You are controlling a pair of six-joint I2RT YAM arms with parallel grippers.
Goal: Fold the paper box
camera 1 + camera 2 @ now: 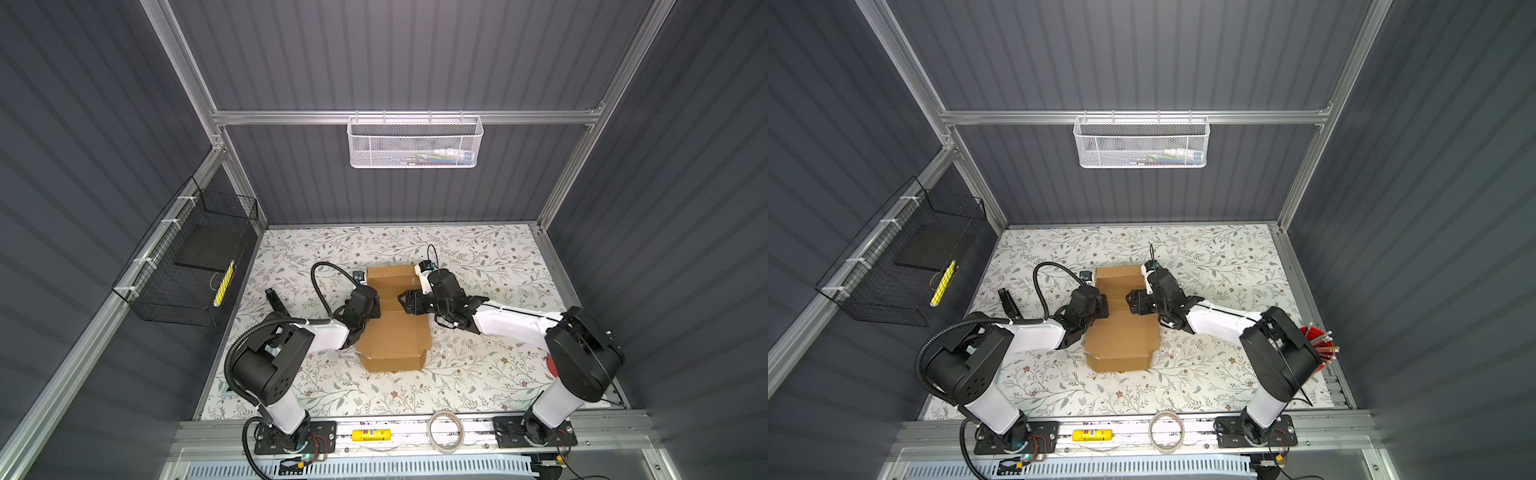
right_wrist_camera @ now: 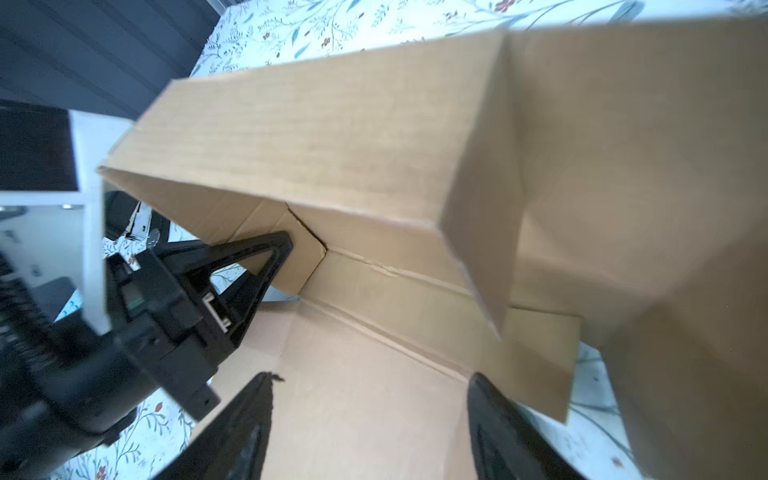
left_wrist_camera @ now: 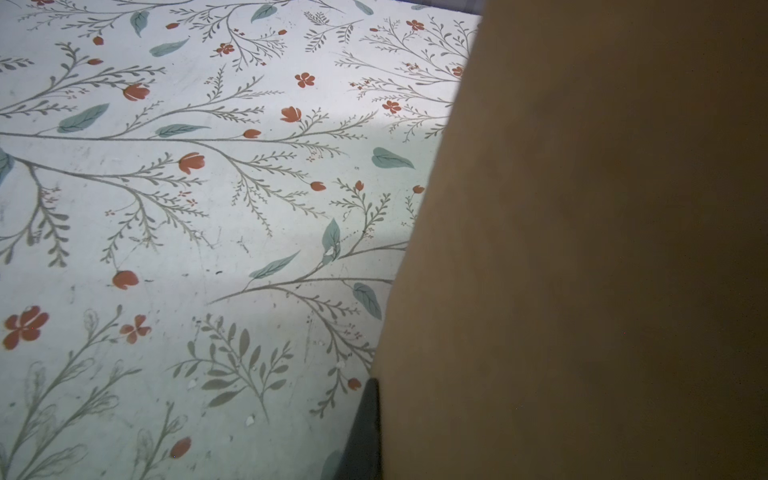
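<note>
The paper box [image 1: 392, 332] [image 1: 1121, 336] is brown cardboard, partly folded, in the middle of the floral table. Its far panel [image 2: 316, 137] is raised and leans over the floor panel [image 2: 365, 415]. My left gripper [image 1: 372, 308] [image 1: 1102, 306] is at the box's left edge, shut on a side flap. In the left wrist view one dark finger [image 3: 365, 432] lies against the cardboard [image 3: 582, 249], which hides the other. My right gripper [image 1: 404, 303] [image 1: 1132, 301] [image 2: 370, 399] is open just above the floor panel, nothing between its fingers.
A white mesh basket [image 1: 415, 143] hangs on the back wall and a black wire basket [image 1: 187, 266] on the left wall. A tape roll [image 1: 446, 428] and a yellow glue stick [image 1: 372, 435] lie on the front rail. A red pencil cup [image 1: 1316, 345] stands at the right.
</note>
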